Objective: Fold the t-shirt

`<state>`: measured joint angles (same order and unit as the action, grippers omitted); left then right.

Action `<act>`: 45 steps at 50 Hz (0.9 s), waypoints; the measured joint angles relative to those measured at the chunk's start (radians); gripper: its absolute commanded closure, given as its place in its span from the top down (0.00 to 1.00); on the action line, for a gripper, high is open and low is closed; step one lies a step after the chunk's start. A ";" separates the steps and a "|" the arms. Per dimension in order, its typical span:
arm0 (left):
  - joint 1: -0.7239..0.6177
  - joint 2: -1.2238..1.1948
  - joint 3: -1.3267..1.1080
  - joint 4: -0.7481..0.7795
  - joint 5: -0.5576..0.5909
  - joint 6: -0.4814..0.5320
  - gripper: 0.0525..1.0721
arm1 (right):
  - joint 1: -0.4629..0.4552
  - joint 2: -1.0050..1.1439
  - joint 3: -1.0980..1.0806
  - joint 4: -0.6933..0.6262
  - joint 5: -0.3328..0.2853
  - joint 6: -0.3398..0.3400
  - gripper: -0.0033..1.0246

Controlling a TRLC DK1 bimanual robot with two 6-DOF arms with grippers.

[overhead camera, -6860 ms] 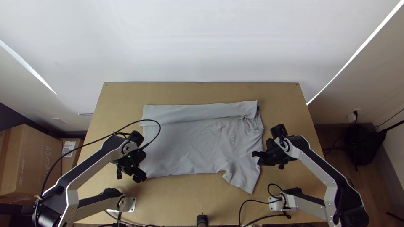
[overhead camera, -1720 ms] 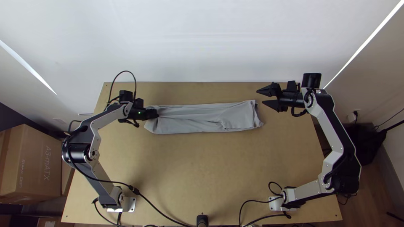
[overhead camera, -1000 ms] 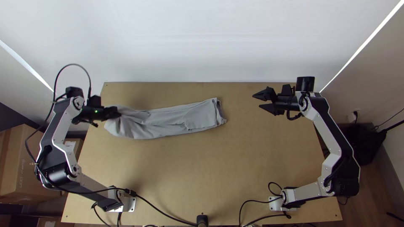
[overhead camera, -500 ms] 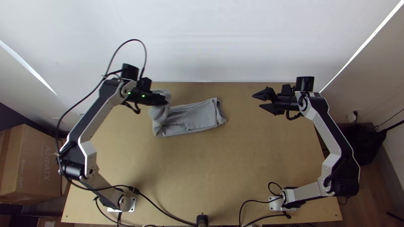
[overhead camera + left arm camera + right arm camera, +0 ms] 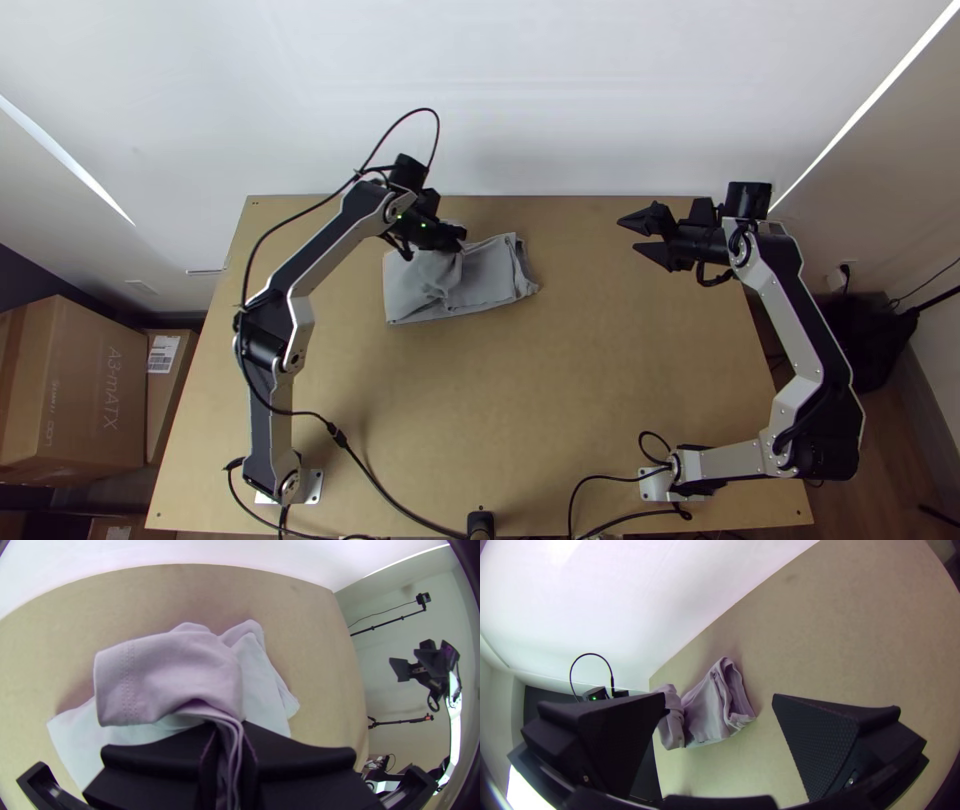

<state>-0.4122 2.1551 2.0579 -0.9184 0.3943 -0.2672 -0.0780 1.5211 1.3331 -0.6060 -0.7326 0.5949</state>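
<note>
"Starting with the t-shirt (image 5: 490, 280): whereabouts and progress?"

"One grey t-shirt, near the middle of the table (image 5: 560, 400), toward the far edge. Done: long sides brought in to a narrow, layered form. In hand, by my reading: the crosswise fold, its flap (image 5: 175, 670) raised over the rest. Left: lay the flap down, release, straighten. How many layers lie beneath, I cannot say for certain."

"Held by what?"

"Left gripper (image 5: 460, 238): closed tight on the t-shirt's lifted part. Right gripper (image 5: 628, 234): spread wide, holding nothing, well apart from the t-shirt."

"Materials and shapes?"

"T-shirt: soft knit, matt, the flap rounded and loosely creased; hem (image 5: 129, 685) in double stitching. Right gripper: black wedges, inner pads (image 5: 825, 745) finely textured. Table: light wood, flat. Beyond, at left: cardboard box (image 5: 75, 390), plain brown, square-edged."
</note>
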 measured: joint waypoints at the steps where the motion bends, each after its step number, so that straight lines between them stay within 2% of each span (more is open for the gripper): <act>1: -0.005 0.010 0.008 0.000 -0.004 -0.004 0.02 | -0.002 -0.003 -0.003 0.000 0.000 0.000 0.96; 6: -0.032 0.056 0.065 0.000 -0.015 -0.014 0.03 | -0.004 -0.014 -0.026 0.002 0.001 0.000 0.96; 7: -0.038 0.067 0.077 0.000 -0.016 -0.014 0.09 | -0.004 -0.015 -0.032 0.002 0.001 0.000 0.96; 8: -0.044 0.077 0.088 0.000 -0.022 -0.017 0.25 | -0.004 -0.016 -0.038 0.002 0.003 0.000 0.96; 9: -0.051 0.085 0.101 0.000 -0.026 -0.019 0.47 | -0.004 -0.016 -0.045 0.002 0.003 0.000 0.96; 11: -0.065 0.103 0.125 0.000 -0.033 -0.033 0.98 | -0.003 -0.016 -0.058 0.003 0.005 0.000 0.96; 19: -0.129 0.130 0.159 0.085 -0.032 -0.075 0.95 | 0.022 -0.016 -0.122 0.027 0.038 -0.004 0.96; 30: -0.189 0.113 0.176 0.173 -0.028 -0.097 0.95 | 0.137 0.044 -0.167 0.063 0.103 -0.042 0.96; 38: -0.150 0.031 0.145 0.167 -0.034 -0.080 0.95 | 0.214 0.116 -0.146 0.082 0.124 -0.057 0.96; 45: -0.063 -0.098 0.111 0.142 -0.115 -0.059 0.95 | 0.272 0.201 -0.056 0.086 0.135 -0.077 0.96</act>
<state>-0.4751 2.0575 2.1689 -0.7765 0.2790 -0.3260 0.1940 1.7218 1.2766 -0.5201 -0.5980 0.5179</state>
